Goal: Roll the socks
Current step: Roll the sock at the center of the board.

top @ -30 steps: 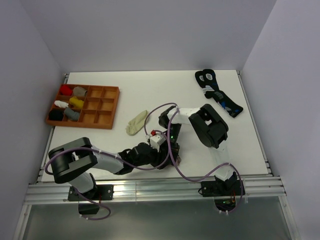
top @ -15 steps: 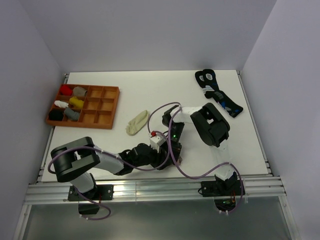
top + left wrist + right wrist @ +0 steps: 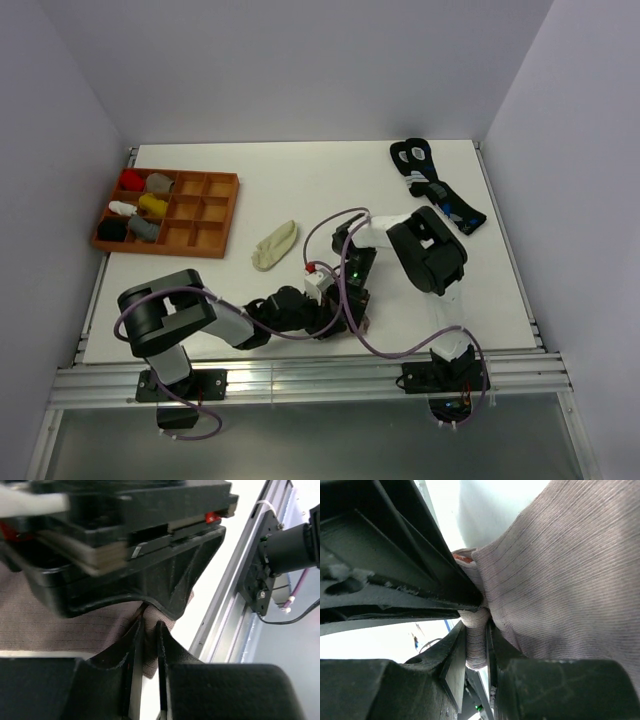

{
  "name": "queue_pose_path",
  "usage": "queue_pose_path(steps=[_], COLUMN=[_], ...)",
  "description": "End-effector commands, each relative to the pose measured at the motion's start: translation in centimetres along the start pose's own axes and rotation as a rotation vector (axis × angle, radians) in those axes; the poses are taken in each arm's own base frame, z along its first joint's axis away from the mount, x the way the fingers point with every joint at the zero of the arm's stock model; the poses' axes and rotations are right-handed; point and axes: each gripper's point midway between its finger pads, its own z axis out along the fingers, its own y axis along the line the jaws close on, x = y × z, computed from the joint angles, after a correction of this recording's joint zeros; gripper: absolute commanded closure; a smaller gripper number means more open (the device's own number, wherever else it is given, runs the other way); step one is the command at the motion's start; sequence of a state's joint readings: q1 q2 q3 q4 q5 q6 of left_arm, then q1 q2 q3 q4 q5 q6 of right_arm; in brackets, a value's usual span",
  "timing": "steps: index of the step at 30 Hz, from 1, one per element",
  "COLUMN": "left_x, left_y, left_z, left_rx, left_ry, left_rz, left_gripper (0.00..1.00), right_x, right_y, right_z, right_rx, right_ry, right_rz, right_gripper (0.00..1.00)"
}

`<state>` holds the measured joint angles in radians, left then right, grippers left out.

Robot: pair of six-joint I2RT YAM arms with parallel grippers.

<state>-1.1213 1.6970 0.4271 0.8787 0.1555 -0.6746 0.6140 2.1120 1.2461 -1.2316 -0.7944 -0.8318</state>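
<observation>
Between the left fingers [image 3: 165,652], pressed nearly together, a fold of the taupe sock [image 3: 60,625] is pinched; the right fingers [image 3: 452,660] pinch it too. Crowded wrists could collide or tug the fold loose. The counter [image 3: 300,180] edge lies just beside them, with open room beyond the cream sock [image 3: 274,245].

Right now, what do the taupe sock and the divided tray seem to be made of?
The taupe sock: soft knit fabric, matte; fine ribbed lines show, and it bunches between the fingers. The divided tray: perhaps wood, orange-brown, dull; too small to be sure.
</observation>
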Motion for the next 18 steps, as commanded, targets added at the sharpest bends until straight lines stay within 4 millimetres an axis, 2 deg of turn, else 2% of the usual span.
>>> queue_pose_path(steps=[1, 8, 12, 18], left_x=[2.2, 4.2, 5.0, 5.7], left_y=[0.2, 2.3, 3.5, 4.0], left_z=[0.1, -1.2, -1.7, -2.2], left_rx=[-0.001, -0.05, -0.088, -0.091], left_ry=[0.088, 0.134, 0.164, 0.219], left_rz=[-0.063, -0.168, -0.216, -0.336], left_gripper=[1.0, 1.0, 1.0, 1.0], right_x=[-1.5, -2.2, -2.6, -2.1], right_y=[-2.3, -1.7, -1.1, -1.5], right_z=[-0.7, -3.1, -5.2, -8.5], right_rx=[0.149, 0.263, 0.313, 0.46], right_ry=[-0.076, -0.212, -0.286, -0.39], right_rz=[-0.105, -0.143, -0.16, -0.213], right_gripper=[0.76, 0.56, 0.54, 0.53])
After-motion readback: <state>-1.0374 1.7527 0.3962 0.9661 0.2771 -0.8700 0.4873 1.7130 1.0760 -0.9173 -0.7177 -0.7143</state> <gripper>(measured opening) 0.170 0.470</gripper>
